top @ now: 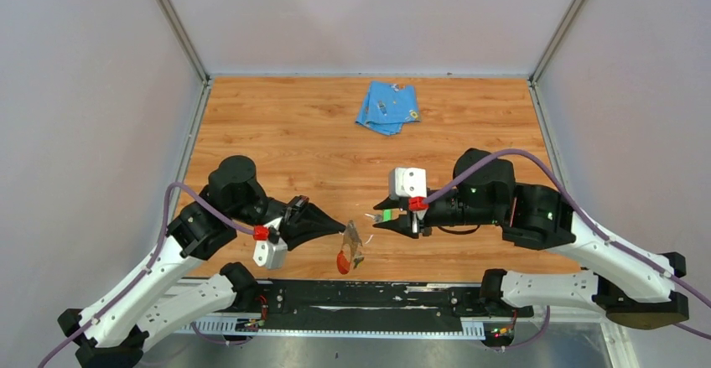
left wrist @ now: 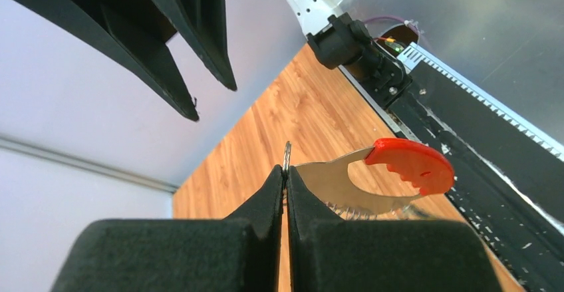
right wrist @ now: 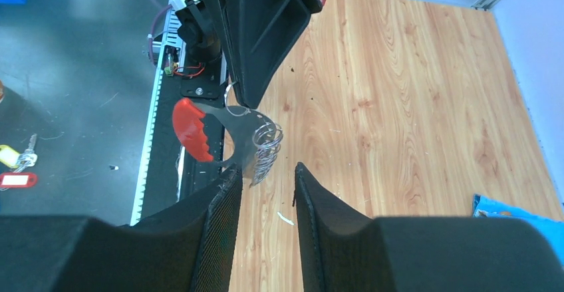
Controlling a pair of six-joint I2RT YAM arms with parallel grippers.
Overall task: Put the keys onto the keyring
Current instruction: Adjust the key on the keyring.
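Observation:
The keyring point(top: 350, 251) is a flat silvery piece with a red grip point(left wrist: 412, 165) and a coil of wire rings point(right wrist: 266, 142). It hangs above the table's front edge. My left gripper point(left wrist: 286, 170) is shut on the thin ring at its end. My right gripper point(right wrist: 267, 167) is open with nothing between its fingers, and its tips are just short of the coil. In the top view a small green bit point(top: 389, 215), perhaps one key's head, shows beside the right gripper point(top: 376, 217). No key shows clearly on the keyring in either wrist view.
A folded blue cloth point(top: 387, 108) lies at the back of the wooden table point(top: 277, 142). The black rail point(top: 369, 297) with the arm bases runs along the front edge. Yellow point(right wrist: 9, 155) and red point(right wrist: 16, 180) tags lie on the dark floor beyond it.

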